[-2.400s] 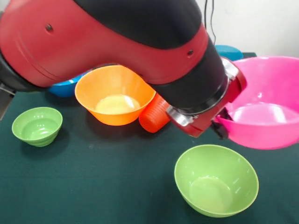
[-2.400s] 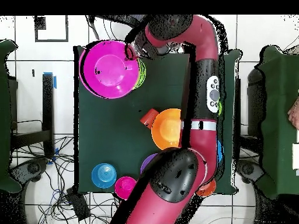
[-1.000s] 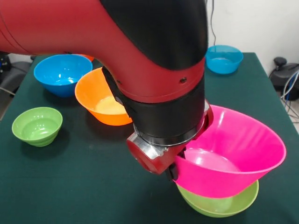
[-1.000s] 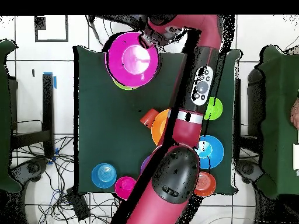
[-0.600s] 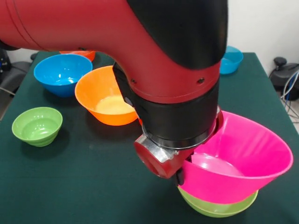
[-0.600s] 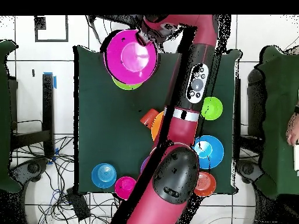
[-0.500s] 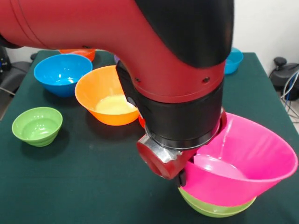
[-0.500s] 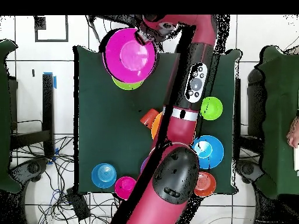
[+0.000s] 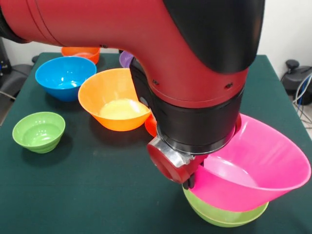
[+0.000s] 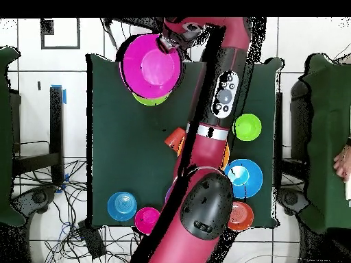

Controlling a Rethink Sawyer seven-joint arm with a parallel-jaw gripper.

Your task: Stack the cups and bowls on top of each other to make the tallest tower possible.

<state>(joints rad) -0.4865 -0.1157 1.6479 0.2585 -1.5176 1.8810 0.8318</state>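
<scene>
Two bowls meet at lower right of the front view: the pink bowl [image 9: 263, 165], tilted, over the medium green bowl [image 9: 222, 214]. The gripper holds the pink bowl by its rim. Nearby are the orange bowl [image 9: 114, 105], blue bowl [image 9: 66, 78] and small green bowl [image 9: 39, 131].

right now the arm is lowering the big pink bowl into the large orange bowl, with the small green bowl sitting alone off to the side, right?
Not quite: the pink bowl is going into a green bowl, not the orange bowl, which sits apart and empty. The front view shows green rim under the pink. The small green bowl does sit alone to the side.
</scene>
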